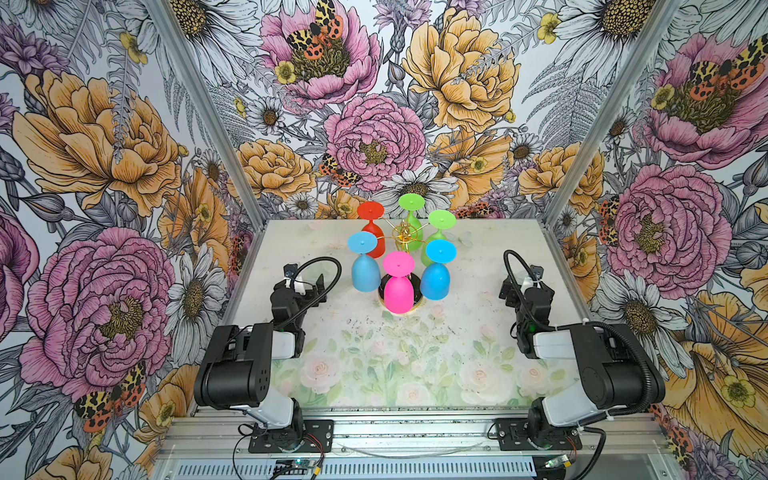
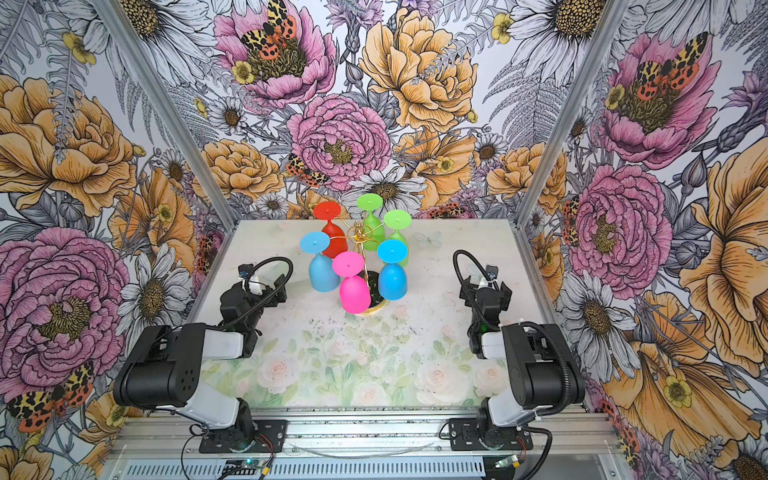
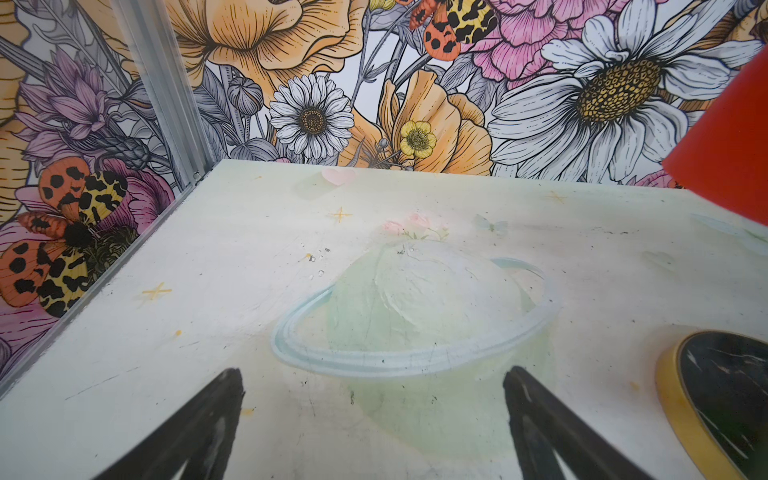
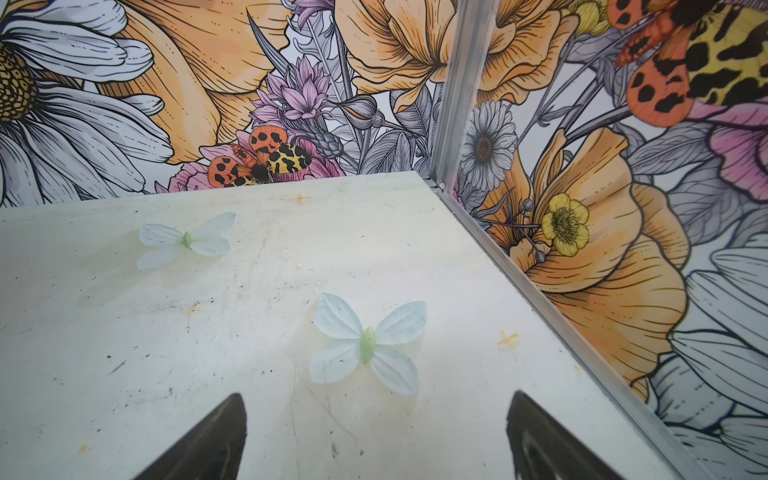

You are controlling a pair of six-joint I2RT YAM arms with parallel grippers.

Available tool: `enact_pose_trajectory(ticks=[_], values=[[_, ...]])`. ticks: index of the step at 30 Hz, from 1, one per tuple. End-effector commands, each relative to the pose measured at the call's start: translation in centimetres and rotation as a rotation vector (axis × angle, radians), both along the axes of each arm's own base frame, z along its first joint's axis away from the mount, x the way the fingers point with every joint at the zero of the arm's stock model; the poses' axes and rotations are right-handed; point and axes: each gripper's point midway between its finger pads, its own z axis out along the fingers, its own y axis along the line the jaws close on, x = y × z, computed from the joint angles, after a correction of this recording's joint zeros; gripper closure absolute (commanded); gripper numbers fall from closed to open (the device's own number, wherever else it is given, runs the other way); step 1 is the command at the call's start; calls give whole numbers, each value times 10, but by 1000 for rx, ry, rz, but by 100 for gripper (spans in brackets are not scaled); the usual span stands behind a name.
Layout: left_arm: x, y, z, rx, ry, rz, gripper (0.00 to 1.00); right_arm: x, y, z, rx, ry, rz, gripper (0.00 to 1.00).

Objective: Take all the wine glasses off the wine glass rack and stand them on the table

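Observation:
The gold wire wine glass rack [image 1: 404, 237] [image 2: 360, 237] stands at the back middle of the table on a round black base with a gold rim [image 3: 731, 399]. Several plastic wine glasses hang upside down from its arms: pink [image 1: 398, 293] nearest, light blue [image 1: 365, 274], blue [image 1: 435, 280], red [image 1: 374, 239] [image 3: 727, 145] and two green [image 1: 411, 232]. My left gripper [image 1: 303, 286] [image 3: 372, 372] is open and empty, left of the rack, apart from it. My right gripper [image 1: 525, 286] [image 4: 377, 395] is open and empty, well to the right of the rack.
Floral-papered walls with aluminium posts [image 1: 195, 108] [image 4: 457, 91] close in the table [image 1: 415, 353] on three sides. The table top is printed with pale roses, butterflies [image 4: 368, 345] and a ringed planet [image 3: 411, 316]. Both arm bases sit at the front rail [image 1: 415, 432].

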Motion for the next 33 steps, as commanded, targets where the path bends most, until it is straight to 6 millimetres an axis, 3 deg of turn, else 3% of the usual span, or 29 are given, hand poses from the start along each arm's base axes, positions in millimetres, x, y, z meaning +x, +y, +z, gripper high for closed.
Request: enact_pose_trajectory(ticks=[1, 8, 13, 19, 23, 26, 29, 33], values=[[4, 6, 13, -6, -22, 33, 1, 4, 0, 12, -4, -31, -15, 1], [0, 3, 32, 16, 20, 57, 1, 9, 10, 16, -23, -16, 42, 1], [-4, -1, 42, 24, 42, 82, 1, 15, 16, 43, -37, 52, 56, 0], [-18, -2, 85, -23, 66, 108, 1, 6, 20, 75, 99, 159, 35, 2], [-28, -8, 120, -48, 100, 81, 1, -11, 42, 105, 238, 188, 128, 9], [-34, -18, 135, -60, 135, 29, 1, -24, 65, 129, 374, 219, 222, 12], [-42, -26, 144, -64, 159, -9, 1, -35, 96, 158, 514, 236, 361, 16], [-57, -39, 154, -87, 150, -86, 1, -47, 141, 195, 712, 270, 583, 29]])
